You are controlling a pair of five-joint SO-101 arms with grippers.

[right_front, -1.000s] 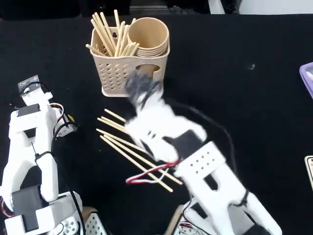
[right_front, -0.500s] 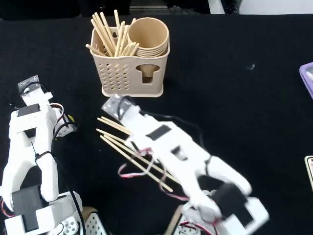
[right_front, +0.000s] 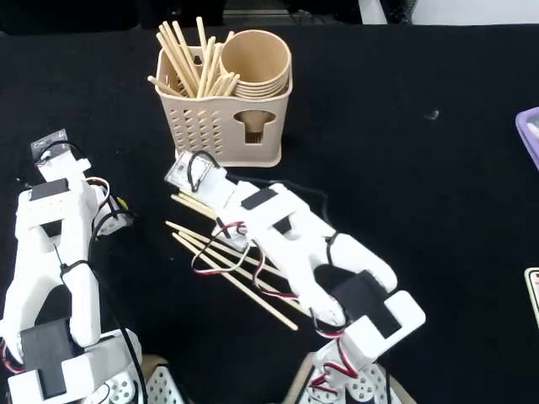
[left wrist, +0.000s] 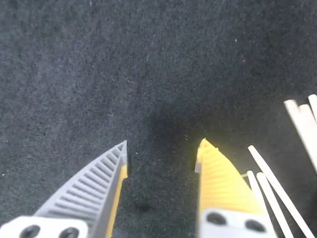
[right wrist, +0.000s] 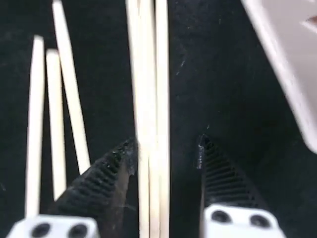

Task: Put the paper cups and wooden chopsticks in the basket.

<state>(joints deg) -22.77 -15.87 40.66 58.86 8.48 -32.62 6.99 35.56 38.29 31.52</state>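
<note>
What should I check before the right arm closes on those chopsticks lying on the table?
1. Right gripper open: ok.
2. Chopsticks between its jaws: ok, close to one jaw.
3. Low enough to pinch them: cannot tell.
4. Every loose stick inside the grasp: not ok, other chopsticks lie outside the jaws.
5. Basket upright with paper cups stacked inside: ok.
6. Left gripper apart, over bare cloth: ok.

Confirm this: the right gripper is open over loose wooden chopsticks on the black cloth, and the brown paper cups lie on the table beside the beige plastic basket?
No. The high view shows the stacked brown paper cups inside the beige plastic basket, not beside it. The rest is right.
</note>
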